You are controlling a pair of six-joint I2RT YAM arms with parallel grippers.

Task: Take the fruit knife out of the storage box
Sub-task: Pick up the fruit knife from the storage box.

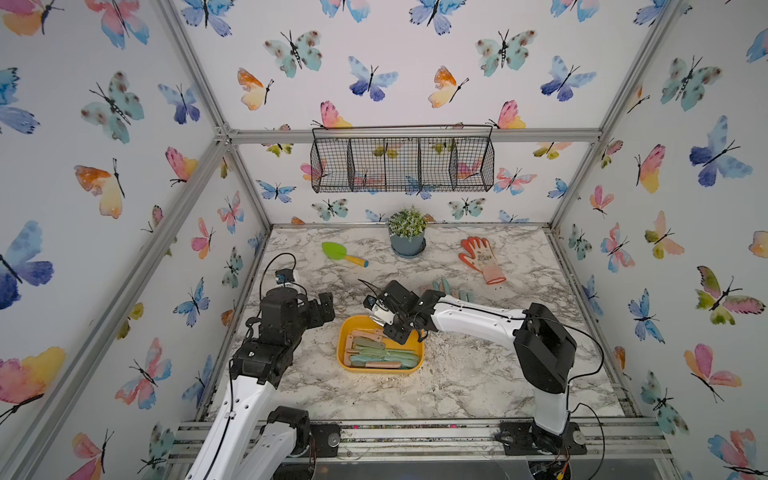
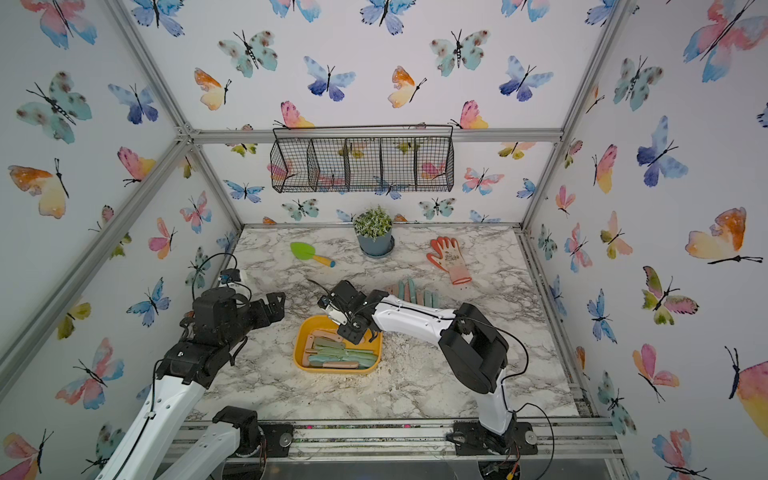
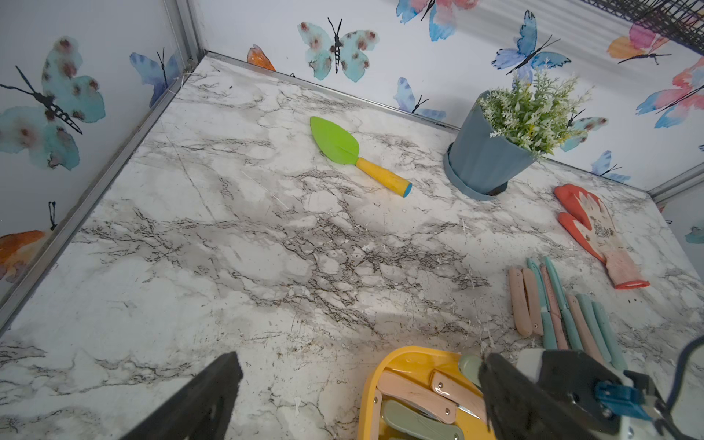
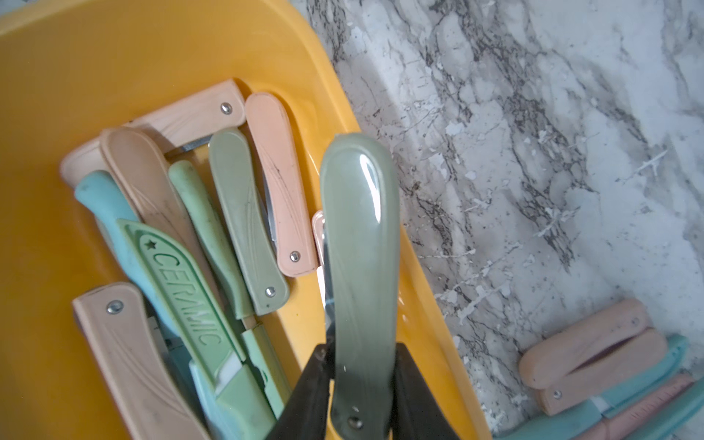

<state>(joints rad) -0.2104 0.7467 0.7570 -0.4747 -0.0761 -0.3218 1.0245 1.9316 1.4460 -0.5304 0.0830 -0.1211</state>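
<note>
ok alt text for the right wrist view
The right gripper is shut on a grey-green folding fruit knife, held over the rim of the yellow storage box. More pastel knives lie inside it, and a group of knives on the marble table.

Right hand (image 1: 400, 331) low over a far corner of the storage box (image 1: 341, 345) of fruit knives (image 1: 384, 356).

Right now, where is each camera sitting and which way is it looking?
Both top views: high in front, looking down toward the back wall; left arm and right arm show.
Left wrist: on the left arm, facing trowel, potted plant, glove; open left gripper shows.
Right wrist: on the right arm, above the storage box; right gripper clamps a grey-green folding knife.
Shared: all show the storage box.
</note>
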